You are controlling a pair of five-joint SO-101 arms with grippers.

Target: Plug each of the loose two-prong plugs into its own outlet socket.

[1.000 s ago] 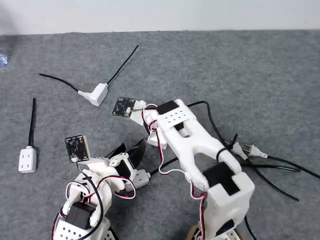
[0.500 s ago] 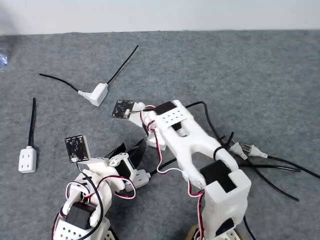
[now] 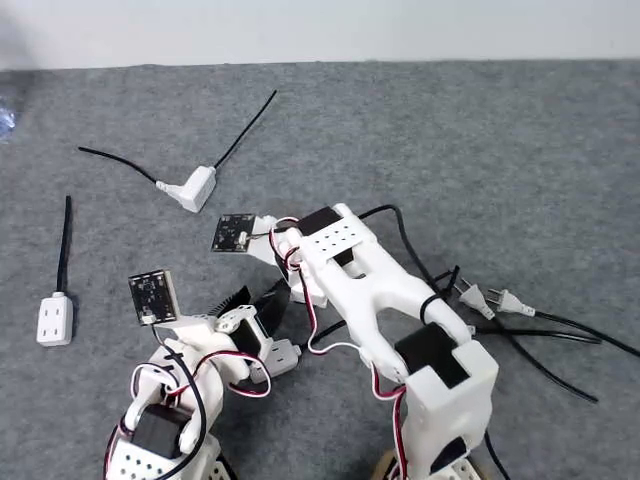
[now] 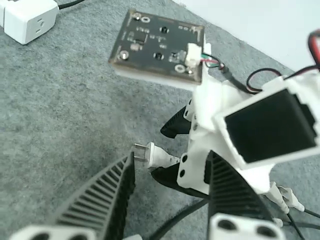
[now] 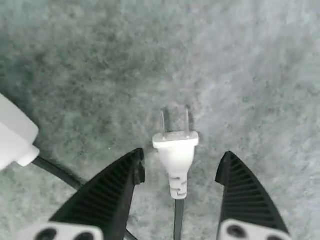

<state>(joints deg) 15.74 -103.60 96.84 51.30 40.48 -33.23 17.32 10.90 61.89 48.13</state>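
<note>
- Right gripper point(image 5: 182, 159) released, jaws either side of one plug point(image 5: 175, 147) lying flat on the mat point(image 3: 560, 150), near centre.
- Left gripper point(image 4: 170, 160) released too (holds nothing), just left.
- Three sockets: far socket point(image 3: 197, 188), near socket point(image 3: 55, 319), both left, and a third beside the left gripper.
- Two other plugs point(image 3: 472, 294), right.

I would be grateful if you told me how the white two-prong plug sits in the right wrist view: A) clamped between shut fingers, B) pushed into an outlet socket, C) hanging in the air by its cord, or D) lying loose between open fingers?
D: the plug lies on the grey mat with a gap on each side to the fingers of the open right gripper.
</note>
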